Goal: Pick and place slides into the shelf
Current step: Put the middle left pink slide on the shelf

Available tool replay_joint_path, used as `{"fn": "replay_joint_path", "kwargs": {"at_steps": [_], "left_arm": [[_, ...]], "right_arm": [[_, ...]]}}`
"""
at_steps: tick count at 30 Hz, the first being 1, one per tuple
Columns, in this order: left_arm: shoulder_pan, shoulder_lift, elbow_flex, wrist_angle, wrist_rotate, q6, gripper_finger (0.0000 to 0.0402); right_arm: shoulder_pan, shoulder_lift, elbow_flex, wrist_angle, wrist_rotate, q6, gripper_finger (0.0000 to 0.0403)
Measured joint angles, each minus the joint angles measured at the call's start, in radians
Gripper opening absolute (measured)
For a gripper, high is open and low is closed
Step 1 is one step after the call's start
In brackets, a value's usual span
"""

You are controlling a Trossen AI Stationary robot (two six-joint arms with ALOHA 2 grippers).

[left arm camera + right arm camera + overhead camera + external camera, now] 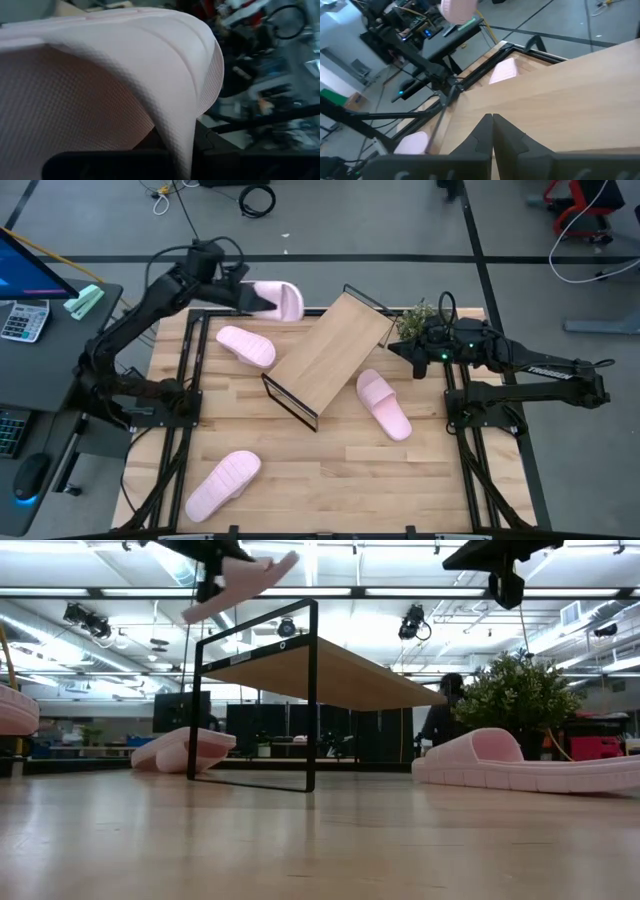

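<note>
My left gripper (247,296) is shut on one pale pink slide (282,300), high above the table's far left corner; in the low view this slide (240,582) hangs in the air above the shelf (300,668). The shelf (332,355) stands askew mid-table on its black wire frame. Three more slides lie on the table: one (246,345) sole-up left of the shelf, one (384,404) sole-down to its right, one (223,483) sole-up near the front. My right gripper (492,134) is shut and hovers over the shelf's right corner (570,85), touching nothing. My left gripper holds the slide at its left end (262,297), coming from the table's left. In the left wrist view the slide's thick pink edge (182,145) runs down between the dark fingers (100,165); the exact contact is hidden by the slide. The slide is lifted clear and tilted, its free end (285,562) higher.
A small green plant (415,320) stands at the far right, close to my right gripper. Black frame rails (190,380) run along both table sides. A desk with a calculator (22,320) sits left of the table. Bare wood (330,470) lies in front of the shelf.
</note>
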Motion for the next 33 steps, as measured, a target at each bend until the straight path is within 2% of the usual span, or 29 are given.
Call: {"fn": "replay_joint_path", "kwargs": {"at_steps": [3,6,14,20,26,30,33], "left_arm": [[-0.040,0.058,0.001,0.075,0.019,-0.038,0.0012],[-0.068,0.126,0.040,0.079,0.025,-0.040,0.0020],[-0.112,0.334,0.285,0.043,0.058,-0.007,0.0012],[-0.130,0.508,0.570,-0.167,0.055,0.072,0.0015],[-0.157,0.665,0.829,-0.288,0.052,0.097,0.0014],[-0.176,0.749,0.947,-0.333,0.051,0.094,0.0014],[-0.186,0.797,0.980,-0.338,0.051,0.075,0.0012]], "right_arm": [[0.000,0.000,0.000,0.023,-0.034,0.001,0.0016],[0.001,0.000,0.000,0.042,-0.074,0.001,0.0016],[0.069,0.000,0.004,0.060,-0.094,-0.067,0.0016],[0.105,0.000,0.150,-0.112,0.072,-0.203,0.0010],[0.105,0.009,0.348,-0.380,0.148,-0.249,0.0004],[0.105,0.010,0.434,-0.495,0.167,-0.260,0.0008],[0.105,0.010,0.469,-0.553,0.178,-0.275,0.0008]]}}
